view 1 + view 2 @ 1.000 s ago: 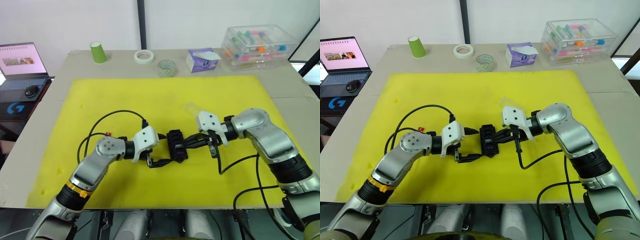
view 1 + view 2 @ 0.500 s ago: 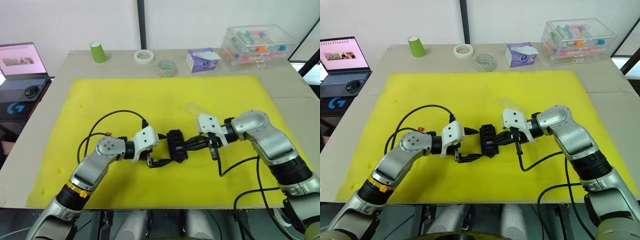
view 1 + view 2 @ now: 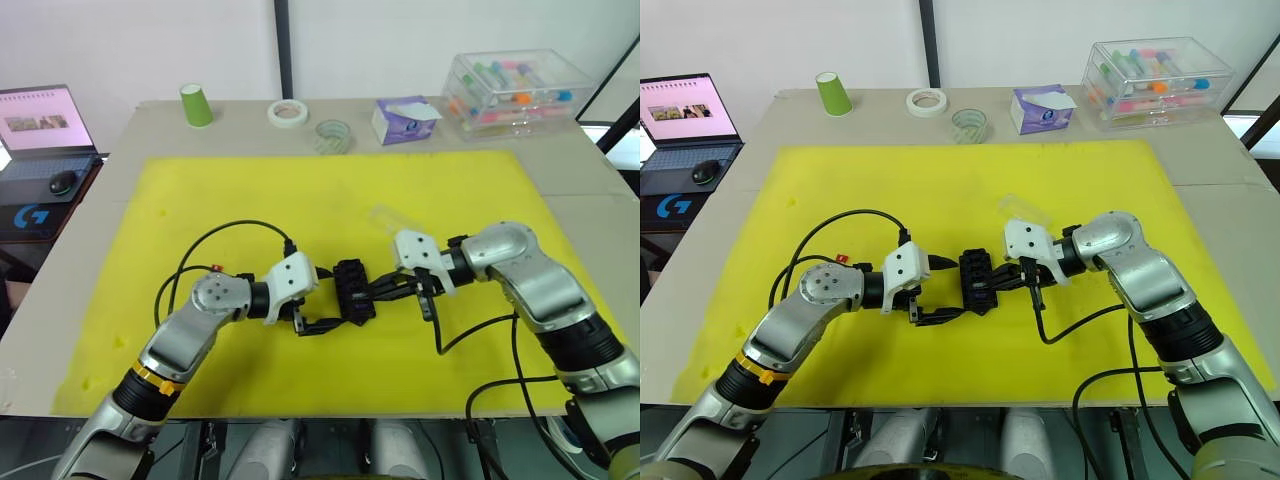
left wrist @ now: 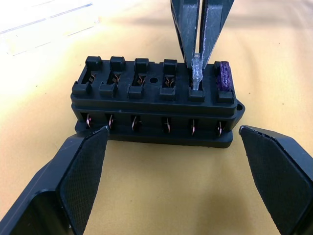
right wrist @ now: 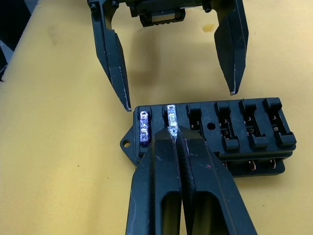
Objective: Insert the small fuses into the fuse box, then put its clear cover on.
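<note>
laptop and mouse at far left, off the yellow mat. green cup, tape roll, clear tape roll, tissue box and large clear drawer box along the table's far edge. left gripper, fingers spread wide, is beside the fuse box without touching it. fuse box, black, six slots, on the mat between both grippers; the end slot holds a purple fuse. right gripper, fingers pinched together on a pale clear fuse standing in the slot next to the purple one. clear cover on the mat just beyond the right gripper, apart from the fuse box.
</note>
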Motion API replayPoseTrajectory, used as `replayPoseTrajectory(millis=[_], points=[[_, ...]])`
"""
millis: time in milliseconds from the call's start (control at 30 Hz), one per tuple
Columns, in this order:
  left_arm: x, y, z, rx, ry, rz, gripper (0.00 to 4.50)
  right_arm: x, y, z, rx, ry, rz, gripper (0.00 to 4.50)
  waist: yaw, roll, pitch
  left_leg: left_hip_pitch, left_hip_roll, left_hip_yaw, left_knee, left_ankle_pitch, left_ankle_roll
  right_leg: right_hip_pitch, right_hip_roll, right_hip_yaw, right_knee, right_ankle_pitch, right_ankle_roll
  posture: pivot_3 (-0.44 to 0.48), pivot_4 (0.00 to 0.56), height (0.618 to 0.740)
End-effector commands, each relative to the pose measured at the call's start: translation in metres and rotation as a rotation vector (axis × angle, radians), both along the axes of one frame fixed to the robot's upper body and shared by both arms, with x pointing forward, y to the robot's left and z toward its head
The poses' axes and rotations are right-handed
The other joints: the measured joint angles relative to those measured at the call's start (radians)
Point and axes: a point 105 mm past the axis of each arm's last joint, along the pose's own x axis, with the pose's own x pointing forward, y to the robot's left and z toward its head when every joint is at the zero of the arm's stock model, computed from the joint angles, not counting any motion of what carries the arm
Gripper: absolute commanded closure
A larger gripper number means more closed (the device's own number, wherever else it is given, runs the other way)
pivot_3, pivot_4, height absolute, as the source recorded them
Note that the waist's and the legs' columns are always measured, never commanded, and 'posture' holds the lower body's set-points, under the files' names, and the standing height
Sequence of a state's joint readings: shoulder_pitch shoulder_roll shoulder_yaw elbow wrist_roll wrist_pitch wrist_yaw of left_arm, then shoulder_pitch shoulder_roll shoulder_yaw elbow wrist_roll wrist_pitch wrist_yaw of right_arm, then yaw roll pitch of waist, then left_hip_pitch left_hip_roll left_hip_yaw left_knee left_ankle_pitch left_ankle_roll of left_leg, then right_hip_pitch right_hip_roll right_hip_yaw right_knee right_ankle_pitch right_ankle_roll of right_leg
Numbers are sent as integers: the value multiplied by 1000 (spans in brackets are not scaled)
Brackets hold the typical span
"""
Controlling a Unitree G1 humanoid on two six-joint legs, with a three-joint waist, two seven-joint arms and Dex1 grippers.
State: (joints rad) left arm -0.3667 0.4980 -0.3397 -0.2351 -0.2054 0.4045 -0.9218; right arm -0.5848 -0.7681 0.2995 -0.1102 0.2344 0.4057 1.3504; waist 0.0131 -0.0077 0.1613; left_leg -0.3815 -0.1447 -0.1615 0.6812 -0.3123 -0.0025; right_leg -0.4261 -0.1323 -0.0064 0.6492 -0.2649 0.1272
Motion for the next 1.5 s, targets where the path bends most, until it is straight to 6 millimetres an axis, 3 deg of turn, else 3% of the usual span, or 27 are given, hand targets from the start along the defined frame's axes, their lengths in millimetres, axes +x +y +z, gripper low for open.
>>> replayPoseTrajectory(millis=[33,233,533,633,800,1000,1200,1433,1500], points=[[-1,-3,9,-14,-41,-17,26,-1,-3,-6,-52,-23,9,4500,0,0,0,0,0,0,0,0,0,0,0,0,0,0,0,0,150,740],[-1,-3,10,-15,-43,-15,26,1,-4,-14,-105,-42,10,4500,0,0,0,1,0,0,0,0,0,1,0,0,0,0,0,0,150,740],[-1,-3,10,-15,-44,-13,26,2,-1,-1,-61,-43,1,4500,0,0,0,1,0,0,0,0,0,1,0,0,0,0,0,0,150,740],[-1,-3,10,-15,-44,-15,0,2,0,2,-53,-43,-2,3809,0,0,0,1,0,0,0,0,0,1,0,0,0,0,0,0,150,740],[-1,-4,10,-15,-44,-17,0,2,0,9,-32,-43,-9,2197,0,0,0,1,0,0,0,0,0,1,0,0,0,0,0,0,150,740],[-1,-3,9,-13,-42,-16,0,4,6,30,47,-36,-25,2197,0,0,0,0,0,0,0,0,0,0,0,0,0,0,0,0,150,740],[0,-3,10,-14,-46,-12,0,0,10,39,68,-29,-7,2197,1,0,0,-1,0,0,0,0,0,0,0,0,0,0,0,0,150,740],[1,-2,10,-15,-48,-5,0,-5,12,29,67,-4,6,4364,0,0,0,-1,0,0,0,0,0,-1,0,0,0,0,0,0,150,740],[2,-2,10,-15,-48,-5,0,-5,13,23,61,-2,7,4444,1,0,0,-1,0,0,0,0,0,-1,0,0,0,0,0,0,150,740]])
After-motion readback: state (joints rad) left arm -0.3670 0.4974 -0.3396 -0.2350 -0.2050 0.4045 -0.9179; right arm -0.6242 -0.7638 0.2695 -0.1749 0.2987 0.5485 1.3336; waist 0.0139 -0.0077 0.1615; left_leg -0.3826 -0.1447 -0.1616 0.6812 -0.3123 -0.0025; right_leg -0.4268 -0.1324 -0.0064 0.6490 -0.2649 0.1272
